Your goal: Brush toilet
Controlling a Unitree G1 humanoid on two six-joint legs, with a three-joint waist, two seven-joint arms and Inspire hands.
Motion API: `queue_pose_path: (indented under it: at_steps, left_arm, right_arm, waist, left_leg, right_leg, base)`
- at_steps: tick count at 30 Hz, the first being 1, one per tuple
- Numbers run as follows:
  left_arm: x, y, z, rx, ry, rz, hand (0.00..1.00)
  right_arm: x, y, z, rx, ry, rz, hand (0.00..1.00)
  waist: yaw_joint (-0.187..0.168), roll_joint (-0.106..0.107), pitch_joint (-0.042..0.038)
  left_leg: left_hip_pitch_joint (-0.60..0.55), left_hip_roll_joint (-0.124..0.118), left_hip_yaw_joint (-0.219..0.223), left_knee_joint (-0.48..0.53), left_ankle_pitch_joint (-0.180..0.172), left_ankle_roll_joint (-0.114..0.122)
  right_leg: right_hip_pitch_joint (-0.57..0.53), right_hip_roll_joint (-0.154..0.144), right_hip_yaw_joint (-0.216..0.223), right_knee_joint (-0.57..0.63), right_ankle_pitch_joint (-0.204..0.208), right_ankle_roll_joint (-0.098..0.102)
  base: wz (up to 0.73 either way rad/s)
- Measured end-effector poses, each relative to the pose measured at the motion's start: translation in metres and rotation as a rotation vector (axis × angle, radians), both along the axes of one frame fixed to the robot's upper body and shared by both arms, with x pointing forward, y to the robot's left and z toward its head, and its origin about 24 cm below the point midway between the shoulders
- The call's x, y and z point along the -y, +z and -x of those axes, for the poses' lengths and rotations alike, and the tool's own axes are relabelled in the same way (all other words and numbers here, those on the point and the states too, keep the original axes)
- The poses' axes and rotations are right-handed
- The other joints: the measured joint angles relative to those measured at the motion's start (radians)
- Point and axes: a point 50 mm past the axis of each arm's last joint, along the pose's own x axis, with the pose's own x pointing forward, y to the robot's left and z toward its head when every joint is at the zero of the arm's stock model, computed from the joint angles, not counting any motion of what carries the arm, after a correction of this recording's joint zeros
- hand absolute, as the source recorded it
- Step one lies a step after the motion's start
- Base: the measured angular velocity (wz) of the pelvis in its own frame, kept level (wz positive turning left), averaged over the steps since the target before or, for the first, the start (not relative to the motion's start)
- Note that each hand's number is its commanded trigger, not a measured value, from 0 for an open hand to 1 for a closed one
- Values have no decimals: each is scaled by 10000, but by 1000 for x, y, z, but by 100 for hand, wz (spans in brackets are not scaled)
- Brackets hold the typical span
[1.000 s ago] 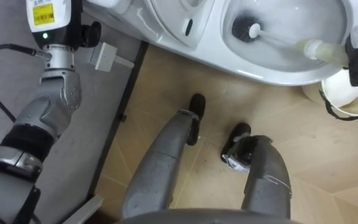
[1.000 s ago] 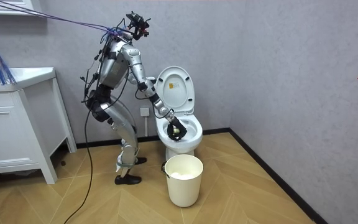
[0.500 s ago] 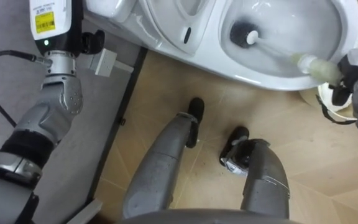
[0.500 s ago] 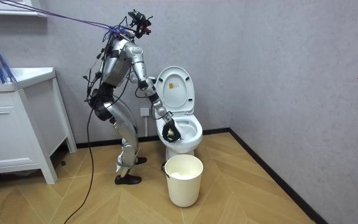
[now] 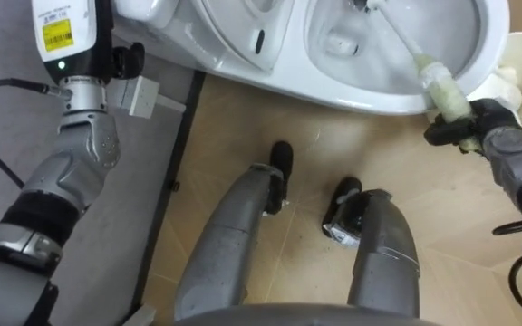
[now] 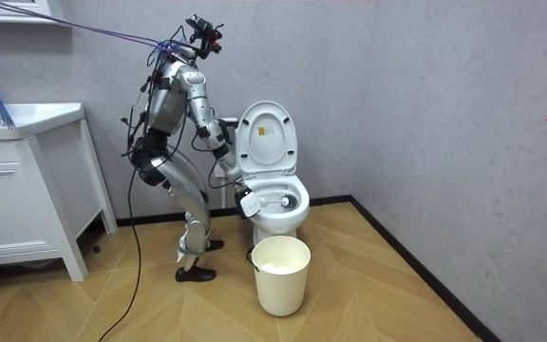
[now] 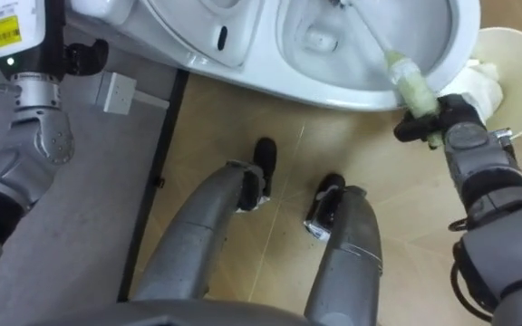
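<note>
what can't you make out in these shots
Head of the brush: cut off by the eye views' top edge; too small in the room view, down in the toilet.
The left hand: its forearm runs out past the eye views' top edge.
The white lump in the bin: partly behind the right hand, whose fingers curl round the brush handle; too unclear to name.

Right hand (image 5: 495, 138) and brush (image 5: 440, 83) farther back.
</note>
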Motion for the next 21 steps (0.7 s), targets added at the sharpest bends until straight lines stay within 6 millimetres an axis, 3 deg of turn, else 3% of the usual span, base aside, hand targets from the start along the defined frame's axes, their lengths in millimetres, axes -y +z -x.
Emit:
queue_pose_path:
  at_steps: [5, 8, 9, 14, 16, 21]
  left_arm:
    - [0, 0, 0, 101, 19, -28, 0]
    - [1, -1, 1, 108, -74, -485, 0]
    - [2, -2, 2, 64, -140, -707, 0]
    - [2, -5, 3, -121, -219, -841, 0]
    - [4, -5, 1, -325, -337, -868, 0]
    - [7, -9, 2, -804, -631, -971, 0]
  right_arm:
    - [-9, -7, 1, 97, -416, -1124, 100]
    - [-8, -7, 2, 37, -307, -827, 100]
    - [-4, -5, 1, -60, -37, -268, 100]
    - [7, 5, -2, -810, 2164, 3189, 100]
    - [9, 8, -2, -1550, 3860, 5298, 100]
    - [17, 13, -1, -2533, 5522, 7733, 100]
  waist:
    - [-186, 5, -3]
    - [-362, 7, -5]
    - [-416, 7, -5]
    - [-299, -4, -12]
    - [-117, 11, -21]
    - [277, 42, -42]
  left_leg:
    - [0, -38, 9, 22, 46, 78]
    - [15, -213, -39, -89, 156, 127]
    - [29, -319, -60, -87, 168, 150]
    - [52, -315, -40, -39, 163, 214]
    - [117, -239, -59, -29, 160, 218]
    - [296, -145, -71, -78, 145, 217]
  right_leg:
    - [21, -48, -4, 3, 65, 98]
    - [15, -215, -59, 51, 34, 224]
    - [2, -275, -12, 143, 10, 264]
    - [28, -222, -6, 68, 62, 318]
    - [146, -173, -32, -74, 150, 325]
    - [294, -85, -72, -249, 195, 315]
  base:
    - [1]
    - [16]
    - [9]
    - [-6]
    - [-11]
    - [-6]
